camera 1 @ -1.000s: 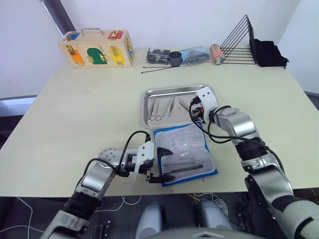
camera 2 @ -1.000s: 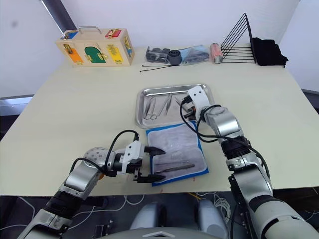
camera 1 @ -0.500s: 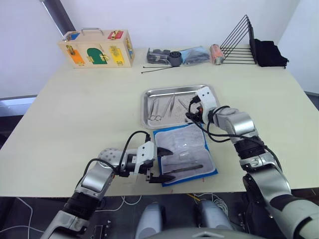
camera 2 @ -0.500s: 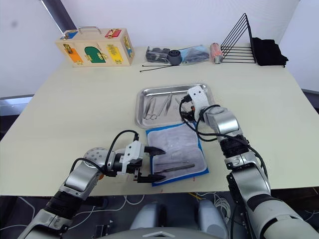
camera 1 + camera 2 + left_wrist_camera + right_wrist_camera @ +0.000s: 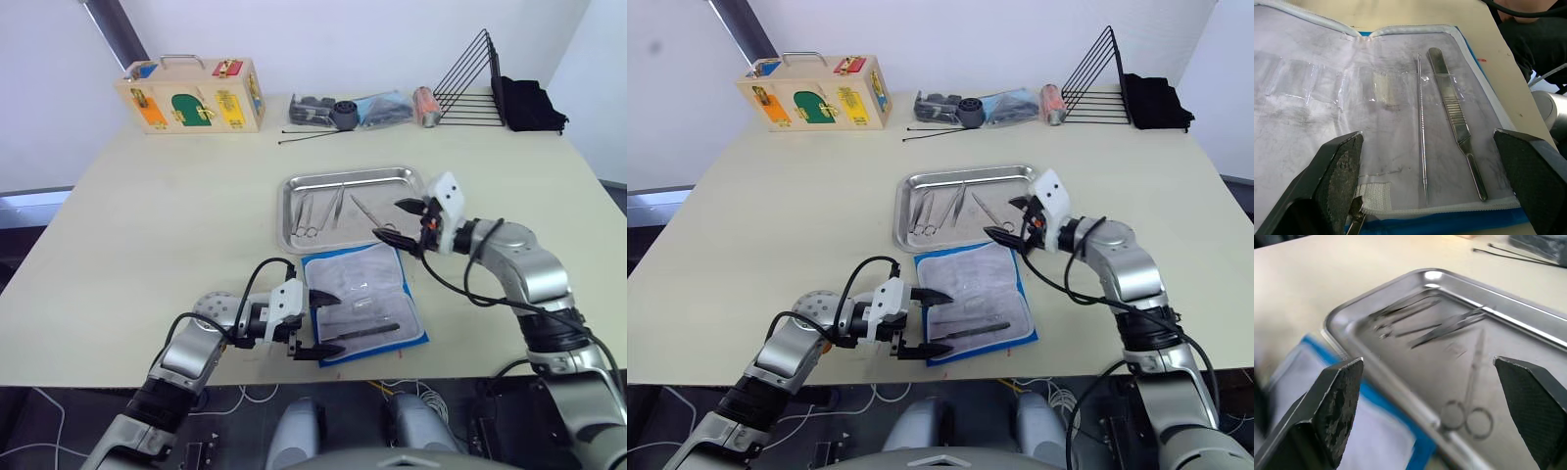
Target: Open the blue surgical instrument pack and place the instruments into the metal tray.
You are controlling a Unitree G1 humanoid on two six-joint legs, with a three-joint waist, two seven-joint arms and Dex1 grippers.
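Note:
The blue surgical instrument pack [image 5: 364, 305] lies open near the table's front edge, its pale lining up. A scalpel handle and a thin probe [image 5: 1421, 147] rest on the lining. My left gripper [image 5: 330, 323] stands open at the pack's left edge, low over it. Just behind the pack is the metal tray [image 5: 345, 175], holding scissors [image 5: 306, 217], tweezers [image 5: 336, 206] and another pair of scissors [image 5: 1474, 404]. My right gripper [image 5: 397, 220] hovers open over the tray's front right corner, nothing between its fingers.
Along the back edge stand a wooden latch box [image 5: 191, 96], a bluish bag of dark parts [image 5: 350, 110], two thin black rods [image 5: 313, 138], a black wire rack [image 5: 470, 88] and a black cloth [image 5: 529, 104].
My right gripper has opened and drawn back to the right, from over the tray's right part to its front right corner. The left gripper and the pack have not moved.

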